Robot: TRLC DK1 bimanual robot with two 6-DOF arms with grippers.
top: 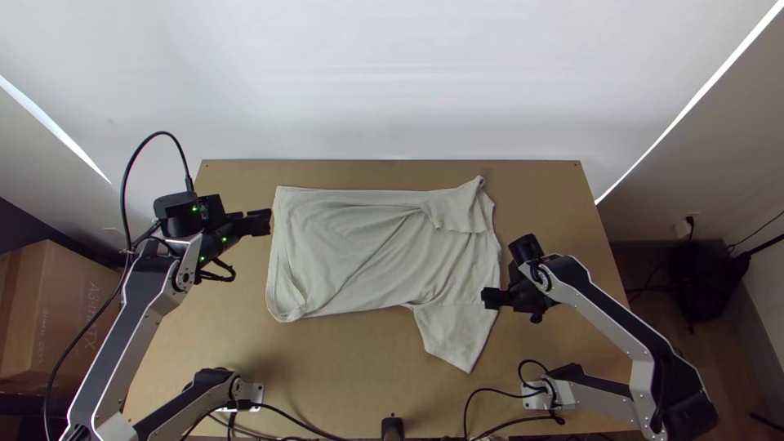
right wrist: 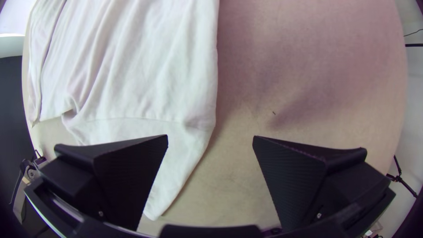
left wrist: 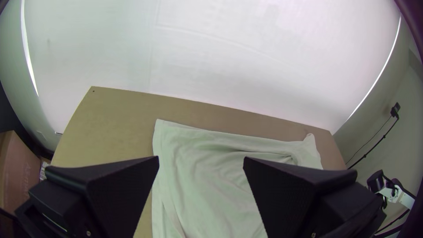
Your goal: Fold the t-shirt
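Note:
The pale t-shirt (top: 359,245) lies on the table, body spread with creases, its hem toward the left. One sleeve (top: 454,331) points to the near edge; the other sleeve (top: 461,208) is bunched over the shirt at the far right. My left gripper (top: 260,222) is just beyond the hem at the left. In the left wrist view my left gripper (left wrist: 201,163) stands open before the shirt (left wrist: 202,185). My right gripper (top: 490,298) is at the shirt's right edge, by the near sleeve. In the right wrist view my right gripper (right wrist: 210,141) is open, with the shirt (right wrist: 145,88) below it.
The wooden table (top: 555,196) has bare surface around the shirt. Black cables (top: 286,412) run along its near edge. A cardboard box (top: 57,310) stands beyond the table at the left, and a dark bag (top: 702,282) lies on the floor at the right.

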